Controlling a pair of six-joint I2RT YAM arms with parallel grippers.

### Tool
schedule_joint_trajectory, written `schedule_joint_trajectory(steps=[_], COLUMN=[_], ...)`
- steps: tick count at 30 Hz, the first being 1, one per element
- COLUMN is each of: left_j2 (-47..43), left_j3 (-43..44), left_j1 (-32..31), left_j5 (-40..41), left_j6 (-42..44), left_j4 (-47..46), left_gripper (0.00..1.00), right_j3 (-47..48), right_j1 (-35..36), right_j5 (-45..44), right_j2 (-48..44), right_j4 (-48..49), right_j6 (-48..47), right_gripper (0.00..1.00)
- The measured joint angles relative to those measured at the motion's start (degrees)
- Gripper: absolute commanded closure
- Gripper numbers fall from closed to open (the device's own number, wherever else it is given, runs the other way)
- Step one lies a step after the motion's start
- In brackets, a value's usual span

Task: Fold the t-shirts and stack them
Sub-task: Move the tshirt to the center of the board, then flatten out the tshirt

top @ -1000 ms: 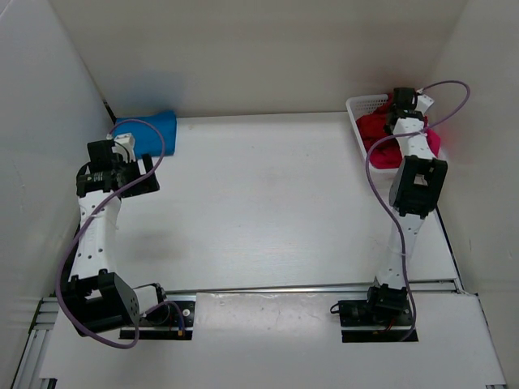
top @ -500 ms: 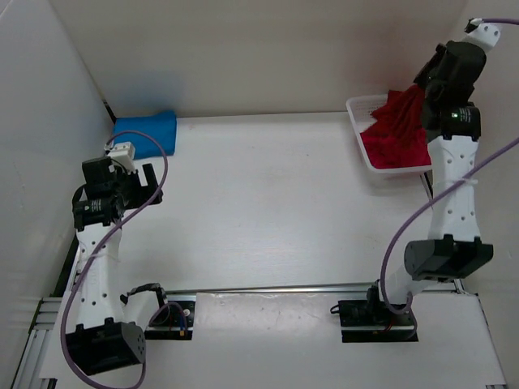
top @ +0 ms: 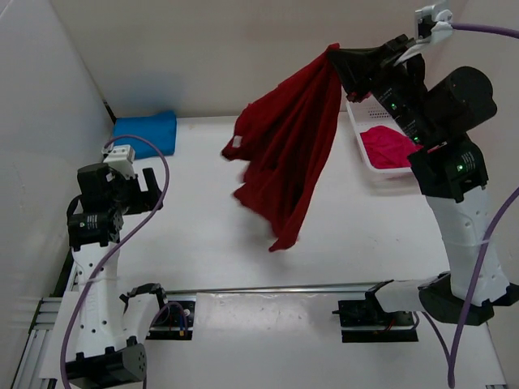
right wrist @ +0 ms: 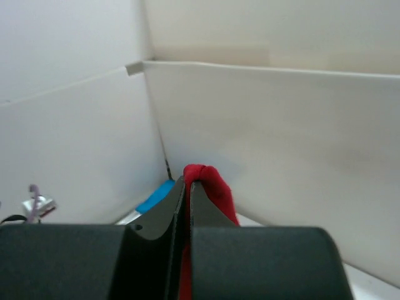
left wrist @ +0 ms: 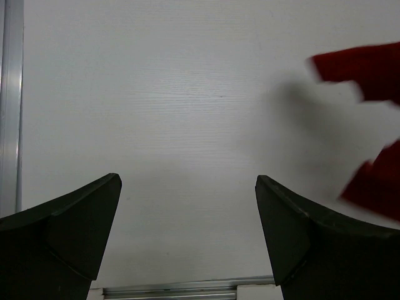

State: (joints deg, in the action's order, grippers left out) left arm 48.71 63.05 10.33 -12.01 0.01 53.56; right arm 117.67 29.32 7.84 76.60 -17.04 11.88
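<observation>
A dark red t-shirt (top: 288, 154) hangs in the air over the middle of the table, pinched at its top edge by my shut right gripper (top: 335, 53), raised high at the back right. The same red cloth (right wrist: 209, 184) bulges out between the closed jaws in the right wrist view. A folded bright blue t-shirt (top: 146, 130) lies at the back left corner. A pink-magenta t-shirt (top: 389, 146) lies in the white basket (top: 357, 109) at the back right. My left gripper (left wrist: 187, 187) is open over bare table at the left, holding nothing, with red cloth (left wrist: 369, 69) at its view's right edge.
White walls enclose the table on the left, back and right. A metal rail (top: 284, 288) runs across the near edge in front of the arm bases. Purple cables loop off both arms.
My right arm has lifted the dark red t-shirt out of the basket and swung it up and left over the table. The pink shirt now shows. The left arm drew back slightly.
</observation>
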Motion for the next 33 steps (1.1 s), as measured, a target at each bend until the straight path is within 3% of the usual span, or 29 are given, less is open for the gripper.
schedule_joint_trajectory(steps=[3,6,10,12,13,14,18,22,28,33], left_j2=[0.8,1.9,3.7,5.3,6.3,7.6,11.6,12.2,19.6,31.6], left_j3=[1.1,2.1,2.2,2.1,2.1,2.1,-1.6,-11.4,-19.7,-21.7], left_j1=[-0.3,-0.4,-0.7,-1.3,-1.6,-2.0,-4.8,-9.9,-19.6,-25.7], left_j5=[0.0,0.0,0.7,2.3,3.2,4.4,9.7,15.2,19.8,22.7], left_j6=[0.0,0.0,0.0,0.0,0.0,0.0,0.0,0.0,0.0,0.1], left_j4=[-0.1,-0.7,-1.3,-1.3,-1.3,-1.2,-1.4,-2.4,-4.7,-9.1], left_gripper=[0.0,0.0,0.0,0.0,0.0,0.0,0.0,0.0,0.0,0.0], right_j3=[-4.4,-14.6,-29.0,-34.0,-35.1,-35.7,-37.5,-43.1,-40.7,-27.5], right_j1=[1.6,2.0,0.9,-1.6,-3.2,-5.3,-14.1,-16.3,-10.8,-8.7], right_j5=[-3.5,-7.6,-11.9,-13.2,-13.3,-13.2,-11.3,-12.1,-8.6,-6.1], right_j2=[-1.9,-3.5,-0.4,4.5,7.1,10.2,19.1,18.7,19.5,30.6], right_j4=[1.2,2.7,1.7,-1.5,-3.9,-6.6,-15.0,-19.6,-20.0,-19.6], right_j6=[1.5,4.9,12.6,16.5,18.1,19.6,21.0,18.4,10.6,7.5], right_gripper=[1.0,1.0,0.93,0.74,0.52,0.47,0.41,0.35,0.32,0.32])
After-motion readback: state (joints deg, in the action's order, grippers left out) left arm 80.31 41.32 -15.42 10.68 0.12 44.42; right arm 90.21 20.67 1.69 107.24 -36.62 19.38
